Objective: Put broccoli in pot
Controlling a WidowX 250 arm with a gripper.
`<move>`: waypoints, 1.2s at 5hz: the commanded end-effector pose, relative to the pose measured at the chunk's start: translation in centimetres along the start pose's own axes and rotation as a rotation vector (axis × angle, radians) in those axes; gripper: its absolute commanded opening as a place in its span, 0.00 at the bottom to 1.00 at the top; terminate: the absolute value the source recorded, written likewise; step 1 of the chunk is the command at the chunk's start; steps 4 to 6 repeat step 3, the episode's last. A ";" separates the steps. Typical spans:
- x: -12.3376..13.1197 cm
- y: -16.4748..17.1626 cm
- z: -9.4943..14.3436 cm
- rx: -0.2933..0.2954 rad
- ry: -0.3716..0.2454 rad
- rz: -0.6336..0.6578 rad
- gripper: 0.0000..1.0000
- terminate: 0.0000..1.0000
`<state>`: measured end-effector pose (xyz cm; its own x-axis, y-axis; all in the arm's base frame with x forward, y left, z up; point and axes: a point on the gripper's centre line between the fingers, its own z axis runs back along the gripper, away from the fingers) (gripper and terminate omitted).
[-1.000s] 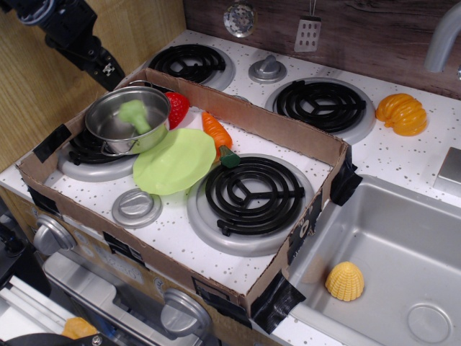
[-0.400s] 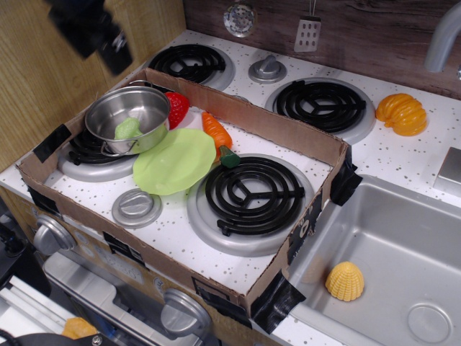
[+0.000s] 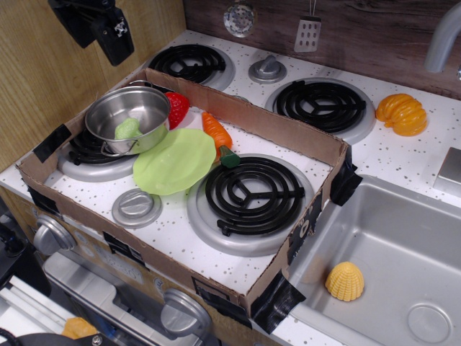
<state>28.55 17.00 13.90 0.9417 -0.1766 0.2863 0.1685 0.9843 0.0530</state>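
The pale green broccoli [image 3: 128,129] lies inside the shiny steel pot [image 3: 154,134], against its front-left wall. The pot stands on the left front burner inside the cardboard frame. My black gripper [image 3: 101,43] hangs high above and behind the pot at the top left, in front of the wooden wall. Its two fingers stand apart and hold nothing.
A lime-green plate [image 3: 176,160] leans against the pot's right side. A carrot [image 3: 216,132] and a red toy [image 3: 178,108] lie behind it. A grey stove knob sits in front. The cardboard wall [image 3: 274,126] fences the area. The sink [image 3: 389,238] at right holds a yellow toy [image 3: 344,281].
The broccoli has dropped from upright in the pot's middle to lying low against its wall. My gripper has risen up and to the right, away from the pot.
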 end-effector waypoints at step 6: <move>0.8 -0.2 2.0 0.042 -0.045 -0.013 1.00 1.00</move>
